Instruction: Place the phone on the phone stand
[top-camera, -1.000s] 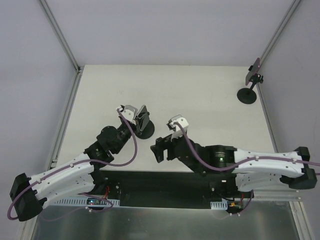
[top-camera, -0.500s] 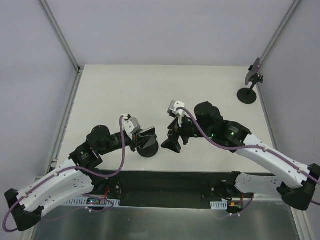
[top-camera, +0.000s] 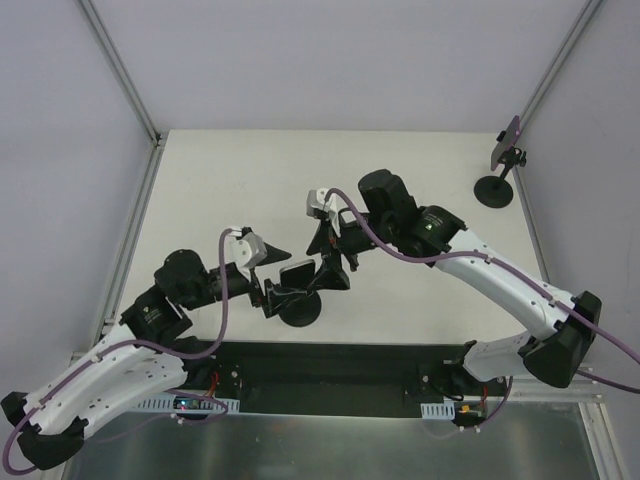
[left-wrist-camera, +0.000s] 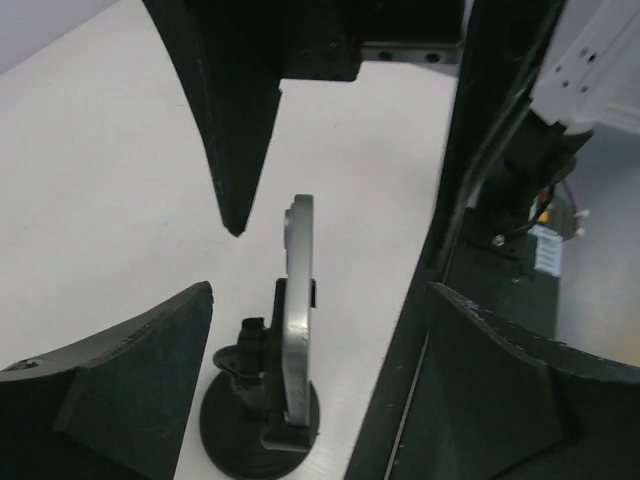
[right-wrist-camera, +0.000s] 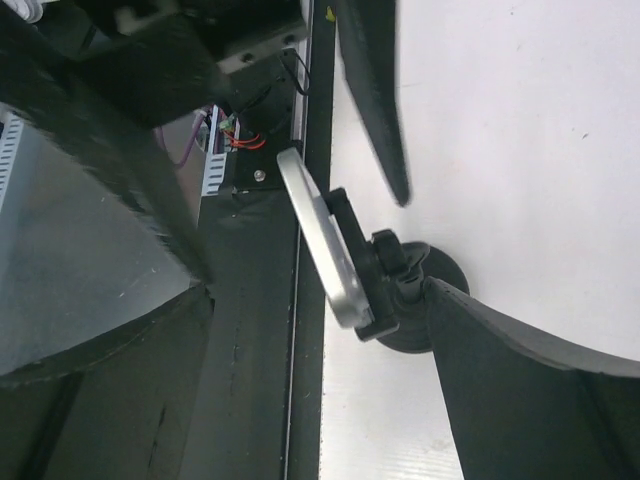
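The silver-edged phone (left-wrist-camera: 297, 300) stands upright in the cradle of the black phone stand (left-wrist-camera: 258, 430), which rests on its round base (top-camera: 299, 311) near the table's front edge. In the top view the phone (top-camera: 297, 275) leans above that base. My left gripper (left-wrist-camera: 318, 295) is open, with a finger on each side of the phone and neither touching it. My right gripper (right-wrist-camera: 318, 290) is open too and faces the stand (right-wrist-camera: 415, 290) from the far right side, its fingers apart from the phone (right-wrist-camera: 320, 240). From above, the left gripper (top-camera: 276, 277) and right gripper (top-camera: 328, 262) flank the stand.
A second black stand (top-camera: 497, 188) with a dark phone on it is at the table's far right corner. The black front rail (top-camera: 330, 360) runs just in front of the near stand. Metal frame posts border the white table (top-camera: 250, 180).
My left gripper has opened and let go of the phone, after moving toward the front edge with the stand. My right arm has swung round to the stand's far right side.
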